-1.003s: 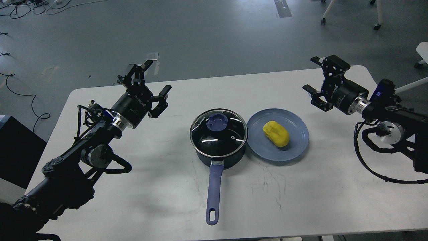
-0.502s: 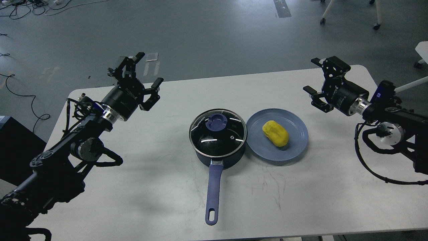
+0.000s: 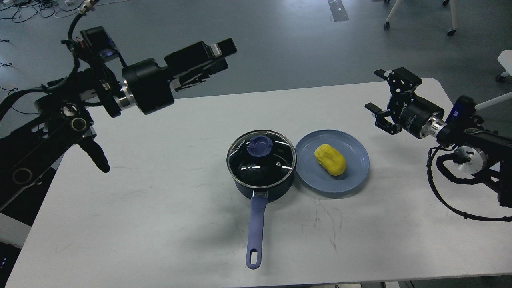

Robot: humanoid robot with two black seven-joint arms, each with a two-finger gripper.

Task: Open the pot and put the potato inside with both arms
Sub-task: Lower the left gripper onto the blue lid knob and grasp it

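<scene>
On my white bench (image 3: 160, 208), the dark-blue long-handled pot (image 3: 262, 176) has its glass lid (image 3: 261, 158) on; the yellow potato (image 3: 330, 159) lies on the blue plate (image 3: 356, 168) beside it. My left end effector (image 3: 218, 56) is raised, its spread unreadable; my right end effector (image 3: 380, 96) hovers wide and empty.

From where I sit this reads as a robotics lab, not a kitchen. The white bench (image 3: 168, 208) stands alone on a bare grey floor (image 3: 280, 44), its top scuffed and scratched. Beyond the bench's far left corner, loose black cables (image 3: 28, 8) trail across the floor, and a taped strip (image 3: 338, 10) marks the floor beyond its far edge. Past the bench's far right corner I see castor wheels (image 3: 451, 32) on white furniture legs.
</scene>
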